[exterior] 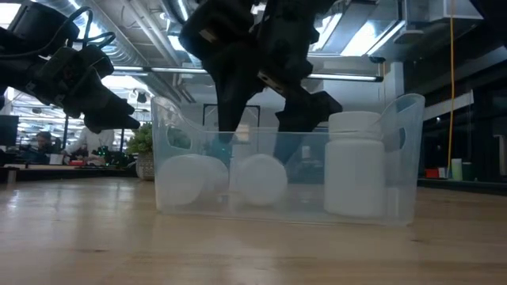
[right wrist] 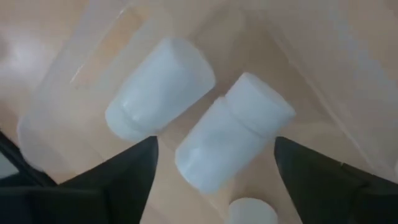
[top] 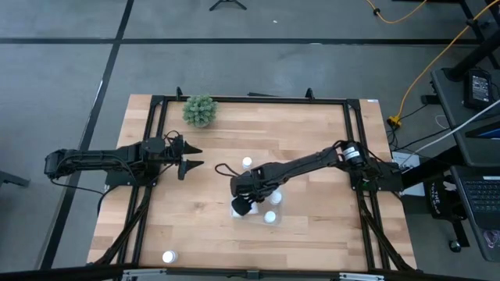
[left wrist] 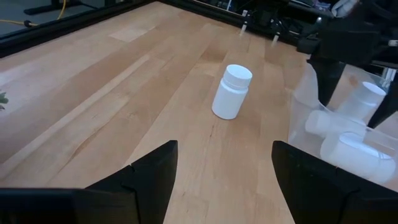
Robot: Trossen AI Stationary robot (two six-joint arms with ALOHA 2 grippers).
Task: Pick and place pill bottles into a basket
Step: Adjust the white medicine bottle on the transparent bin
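Right gripper hanging open over the tray

The right gripper (top: 244, 204) is hovering, fingers spread, inside the clear basket (exterior: 404, 158) above two lying pill bottles (right wrist: 233, 134); the left gripper (top: 192, 156) is waiting open near the plant (top: 200, 110)

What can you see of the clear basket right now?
The basket is a shallow, see-through plastic tray with rounded corners, sitting flat on the wooden table. Inside are four white pill bottles: two lying down, two upright at one end. The right gripper hangs open just above it, jaws not touching the walls.
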